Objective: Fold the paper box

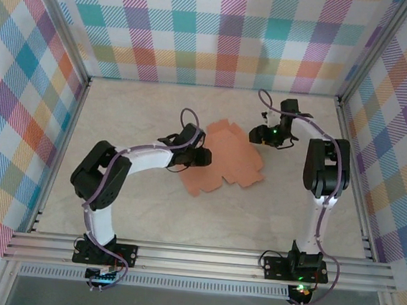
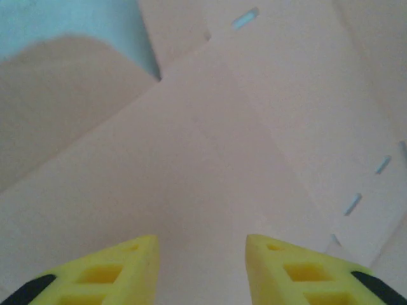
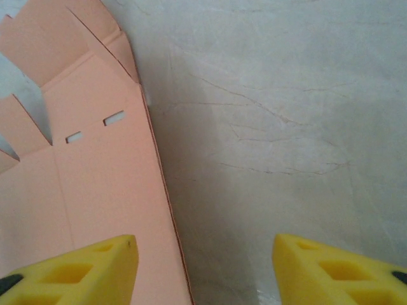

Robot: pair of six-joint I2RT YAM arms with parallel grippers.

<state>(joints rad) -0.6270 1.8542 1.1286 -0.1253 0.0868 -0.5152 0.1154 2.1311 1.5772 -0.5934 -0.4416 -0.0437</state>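
Observation:
The paper box (image 1: pixel 226 158) is a flat salmon-orange cut-out with notched tabs, lying mid-table. My left gripper (image 1: pixel 201 157) hovers over its left part. In the left wrist view the card (image 2: pixel 210 146) spreads under the yellow fingers, and the gripper (image 2: pixel 202 241) is open with nothing between its tips. My right gripper (image 1: pixel 257 134) is at the card's upper right edge. In the right wrist view it (image 3: pixel 205 240) stands open, straddling the card's straight edge (image 3: pixel 95 171): one finger over the card, the other over bare table.
The pale marbled table (image 1: pixel 291 218) is walled by plaid panels on three sides. An aluminium rail (image 1: pixel 200 257) runs along the near edge by the arm bases. Bare table lies right of the card (image 3: pixel 286 127).

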